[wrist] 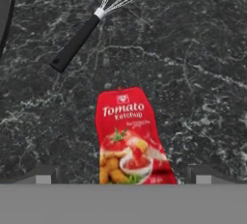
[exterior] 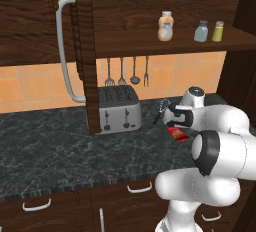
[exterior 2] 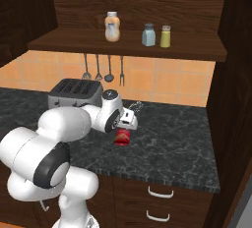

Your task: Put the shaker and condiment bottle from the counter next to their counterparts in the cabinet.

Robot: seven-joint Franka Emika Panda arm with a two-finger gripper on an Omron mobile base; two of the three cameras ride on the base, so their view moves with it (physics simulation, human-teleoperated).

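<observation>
Item, nearest: red ketchup bottle (wrist: 129, 138), lying flat on the black marbled worktop (wrist: 202, 73), label upward. It reads "Tomato Ketchup" over a picture of a tomato and fried pieces with a dish of sauce. From the hand view it looks soft and flattish, more like a squeeze pack than a rigid bottle; the end away from the camera is squared off.

Item: pincer (wrist: 120, 178), directly above the bottle, fingers spread to full width with one tip on either side of its near end. Nothing is gripped. The right base view shows the white arm bent low over the same spot (exterior 2: 122, 137).

Item: wire whisk (wrist: 99, 14) with a black handle, on the worktop just beyond the bottle, apart from it.

Item: toaster (exterior: 119, 108), further along the worktop, under a rail of hanging utensils (exterior: 127, 72).

Item: cabinet shelf (exterior: 150, 43), door open. It holds a peach-orange bottle (exterior: 165, 26) with a white cap, and well to its right a pale blue-grey shaker (exterior: 201, 31) just beside a yellow-green shaker (exterior: 218, 31).

Risks, as judged: the lying bottle may slide or squash out of the fingers as they close, since it looks soft and smooth. Carried by one end, it could droop and catch the shelf edge, or knock the peach-orange bottle on arrival.
</observation>
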